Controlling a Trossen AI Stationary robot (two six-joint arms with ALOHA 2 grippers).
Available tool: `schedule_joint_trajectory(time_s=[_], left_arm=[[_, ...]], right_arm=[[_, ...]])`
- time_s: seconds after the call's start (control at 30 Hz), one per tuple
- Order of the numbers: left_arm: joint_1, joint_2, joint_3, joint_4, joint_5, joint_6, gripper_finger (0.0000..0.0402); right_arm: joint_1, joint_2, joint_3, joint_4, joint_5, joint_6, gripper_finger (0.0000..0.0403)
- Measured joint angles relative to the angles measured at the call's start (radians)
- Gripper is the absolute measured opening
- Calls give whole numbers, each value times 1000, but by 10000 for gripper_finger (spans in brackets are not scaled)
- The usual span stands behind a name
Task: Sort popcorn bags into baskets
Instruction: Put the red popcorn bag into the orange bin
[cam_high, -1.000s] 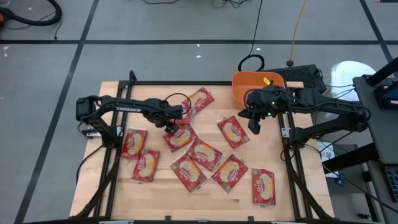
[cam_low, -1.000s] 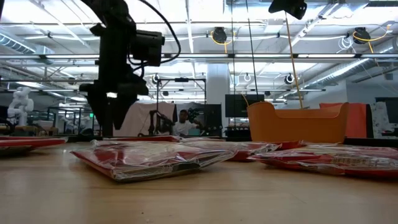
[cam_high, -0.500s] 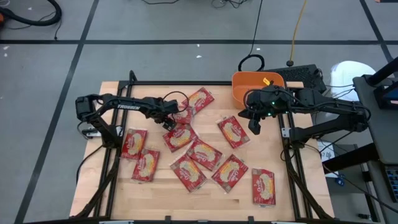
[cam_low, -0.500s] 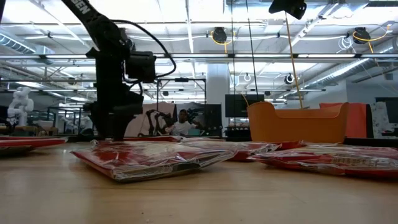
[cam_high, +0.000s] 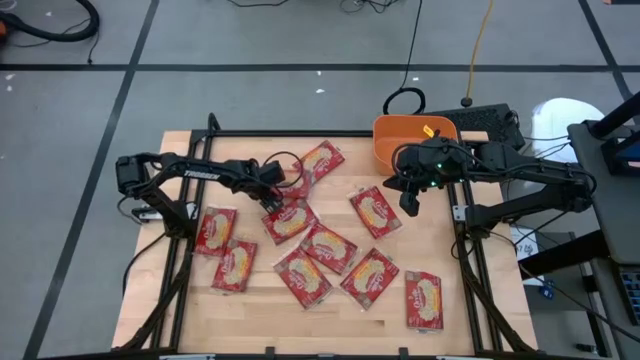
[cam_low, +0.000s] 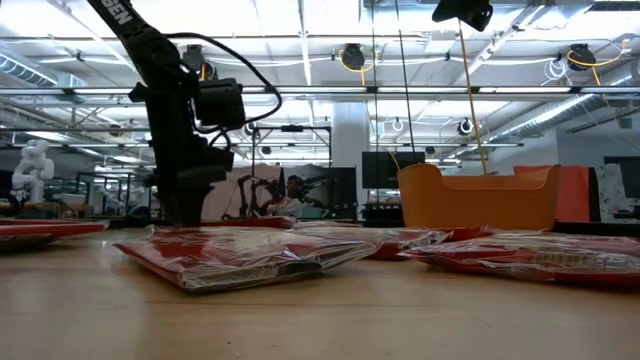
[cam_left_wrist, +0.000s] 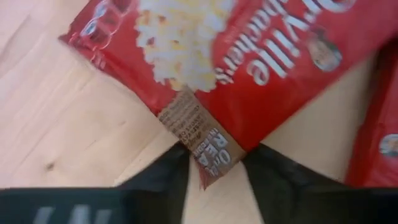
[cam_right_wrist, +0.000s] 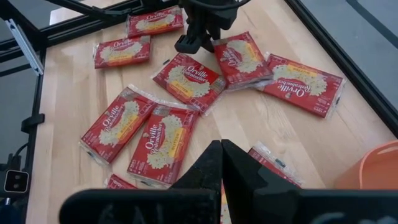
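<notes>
From above, the left gripper sits low over the wooden table, at the edge of a popcorn bag that lies just below it in the picture; another popcorn bag lies up and to its right, two more down and to its left, and the rest spread farther right, the last one well away near the table's front corner. The right gripper hangs beside the orange tub, which stands at the far edge, well apart from the left gripper. In the low view the left gripper reaches down to the table behind a crinkled packet, with the orange tub far off to its right. In the left wrist view the two dark fingers stand apart on either side of a brown seam flap of an Orville popcorn bag; I cannot tell whether they press it yet. In the right wrist view the right gripper's fingers are closed together on nothing, above scattered bags, with the left gripper farther off
</notes>
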Motion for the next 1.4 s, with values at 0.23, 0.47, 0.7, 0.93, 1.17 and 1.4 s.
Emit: schedule_joint_trajectory(time_s=[0.23, 0.47, 0.7, 0.93, 1.17, 1.4], left_arm=[[0, -25, 14, 9, 33, -14, 11], [-14, -161, 29, 15, 24, -3, 4], [-73, -358, 29, 20, -11, 70, 3], [-158, -521, 30, 109, -79, 88, 2], [-208, -576, 32, 351, -143, 81, 1], [-230, -559, 32, 575, -220, 56, 1]], right_arm=[[0, 0, 0, 0, 3, -4, 0], [0, 0, 0, 0, 8, 40, 0], [0, 0, 0, 25, 146, 239, 0], [-19, 22, 0, 264, 160, 321, 0], [-27, 101, -1, 603, 131, 258, 30], [-25, 141, 10, 764, 104, 253, 81]])
